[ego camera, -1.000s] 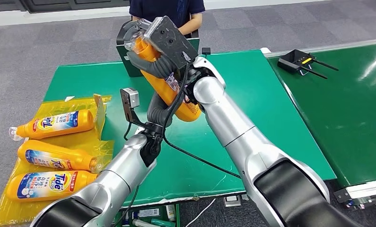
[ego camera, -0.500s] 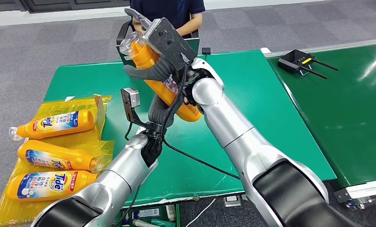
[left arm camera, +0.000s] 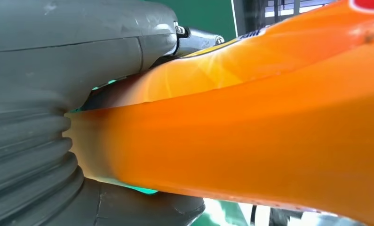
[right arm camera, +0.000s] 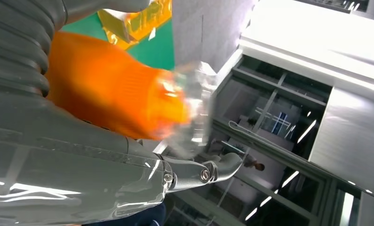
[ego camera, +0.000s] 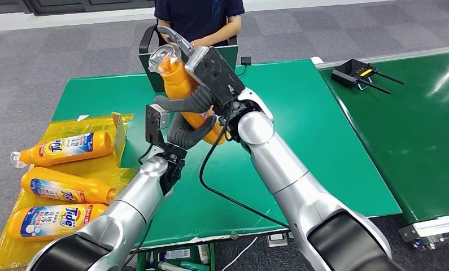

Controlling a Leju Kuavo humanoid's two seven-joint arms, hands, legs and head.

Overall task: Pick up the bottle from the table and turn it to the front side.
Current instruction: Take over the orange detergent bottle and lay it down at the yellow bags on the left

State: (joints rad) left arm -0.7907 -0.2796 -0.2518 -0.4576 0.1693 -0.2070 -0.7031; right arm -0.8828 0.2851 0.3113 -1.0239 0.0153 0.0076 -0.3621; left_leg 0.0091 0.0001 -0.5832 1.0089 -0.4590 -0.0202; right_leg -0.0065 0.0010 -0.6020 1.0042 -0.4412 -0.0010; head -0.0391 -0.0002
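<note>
An orange bottle (ego camera: 178, 84) with a clear cap is lifted above the green table (ego camera: 301, 113), cap pointing up and away toward the person. My right hand (ego camera: 210, 76) is open around its upper body near the neck. My left hand (ego camera: 182, 132) wraps the bottle's lower end from below. In the left wrist view the bottle (left arm camera: 250, 136) lies tight between my thumb and fingers (left arm camera: 128, 207). The right wrist view has the bottle (right arm camera: 105, 89) blurred, with my right hand (right arm camera: 72, 160) open around it. The label is mostly hidden by my hands.
Three more orange bottles (ego camera: 64, 148) lie on a yellow bag (ego camera: 106, 169) at the table's left end. A person (ego camera: 199, 17) sits behind a dark laptop (ego camera: 148, 70) at the far edge. A black controller (ego camera: 354, 72) sits on the neighbouring table.
The bottle has swung more upright, its cap moving right. My right hand shifted right and lower on it. My left hand closed around the bottle's lower end.
</note>
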